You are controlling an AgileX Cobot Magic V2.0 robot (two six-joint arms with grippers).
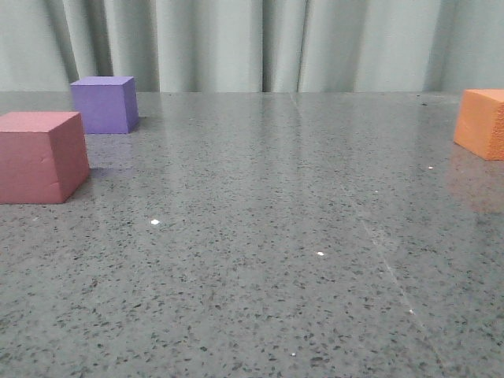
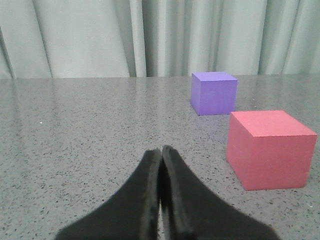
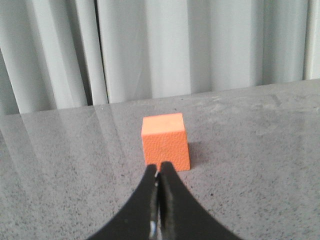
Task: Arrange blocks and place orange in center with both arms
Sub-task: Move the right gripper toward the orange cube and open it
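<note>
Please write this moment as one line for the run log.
left gripper: shut, empty | right gripper: shut, empty | orange cube: far right, untouched | pink-red cube, purple cube: left

Pink-red cube (image 1: 39, 156) sits upright at far left, purple cube (image 1: 104, 104) just behind it; textured orange cube (image 1: 482, 123) far right.

Low front view over table (image 1: 260, 260), wrist views probably nearer, sharing blocks.
</note>
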